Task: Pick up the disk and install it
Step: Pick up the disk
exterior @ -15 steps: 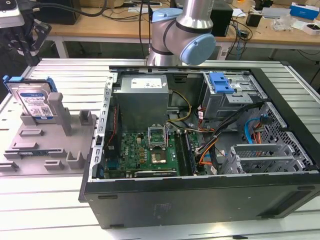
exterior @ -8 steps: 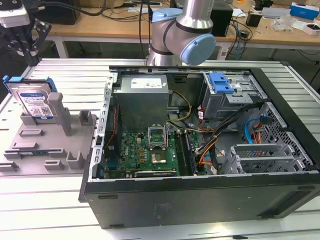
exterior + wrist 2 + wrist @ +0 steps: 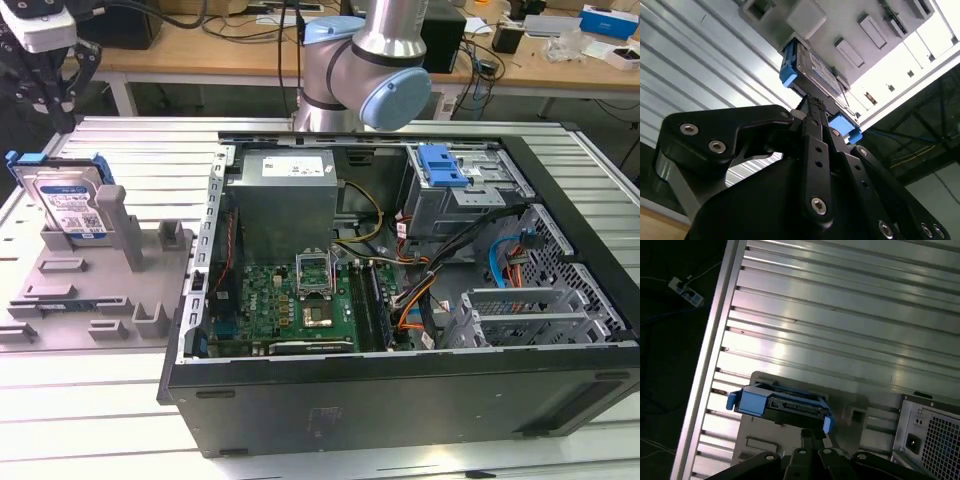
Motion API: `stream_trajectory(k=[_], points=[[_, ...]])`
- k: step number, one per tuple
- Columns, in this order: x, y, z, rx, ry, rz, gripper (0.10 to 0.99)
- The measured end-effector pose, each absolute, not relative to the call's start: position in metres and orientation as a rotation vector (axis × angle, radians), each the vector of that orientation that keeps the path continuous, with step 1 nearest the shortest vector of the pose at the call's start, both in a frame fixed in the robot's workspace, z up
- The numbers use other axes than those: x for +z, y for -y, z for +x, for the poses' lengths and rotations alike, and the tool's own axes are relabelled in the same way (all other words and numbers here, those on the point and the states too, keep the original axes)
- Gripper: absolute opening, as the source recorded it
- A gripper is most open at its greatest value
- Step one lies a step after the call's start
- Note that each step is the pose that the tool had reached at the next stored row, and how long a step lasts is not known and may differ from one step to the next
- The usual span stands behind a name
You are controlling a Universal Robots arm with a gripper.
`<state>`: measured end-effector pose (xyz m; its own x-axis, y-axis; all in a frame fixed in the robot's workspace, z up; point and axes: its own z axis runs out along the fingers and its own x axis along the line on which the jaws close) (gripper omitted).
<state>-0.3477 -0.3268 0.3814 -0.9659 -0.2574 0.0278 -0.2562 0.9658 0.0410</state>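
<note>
Basically at the start: neither half of the job is done.

Disk [image 3: 65,200] stands on edge in the grey holder [image 3: 110,290] on the ribbed table [image 3: 150,135], to the exterior view's left of the open computer case [image 3: 400,400]. Label faces out and the blue bracket frames it. It's fully seated in the holder and well apart from the case.

Claw [image 3: 45,110] hangs directly above the disk's top edge. In the exterior view I read a gap between them, so I judge there's no contact. In both wrist views the claw [image 3: 812,102] [image 3: 807,432] is lined up on the disk's [image 3: 812,70] [image 3: 785,402] narrow edge, close to it, with the holder beyond. The claw is shut. It has hold of nothing that I can make out.

Case side: the cover is off, with the board and the grey power supply box [image 3: 285,200] exposed. The drive cage [image 3: 470,200] sits at the far corner toward the exterior view's right, with a blue clip [image 3: 443,165] on top. The cage interior is mostly hidden from where I stand.

My read: the claw is in place over the pickup point, but the grasp isn't made. Lifting, carrying across to the case and seating the disk are all outstanding. Call it well under a quarter of the way.
</note>
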Motion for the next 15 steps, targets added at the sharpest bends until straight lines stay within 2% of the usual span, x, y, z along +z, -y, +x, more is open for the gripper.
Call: stream_trajectory(k=[4,8,9,10,15], points=[[0.3807,0.3268,-0.3477,-0.054,3.05,0.59,0.114],[0.3795,0.3268,-0.3477,-0.05,3.011,0.754,0.357],[0.3793,0.3268,-0.3477,-0.05,3.004,0.78,0.357],[0.3789,0.3268,-0.3477,-0.048,2.991,0.828,0.482],[0.3774,0.3268,-0.3477,-0.044,2.935,1.002,0.482]])
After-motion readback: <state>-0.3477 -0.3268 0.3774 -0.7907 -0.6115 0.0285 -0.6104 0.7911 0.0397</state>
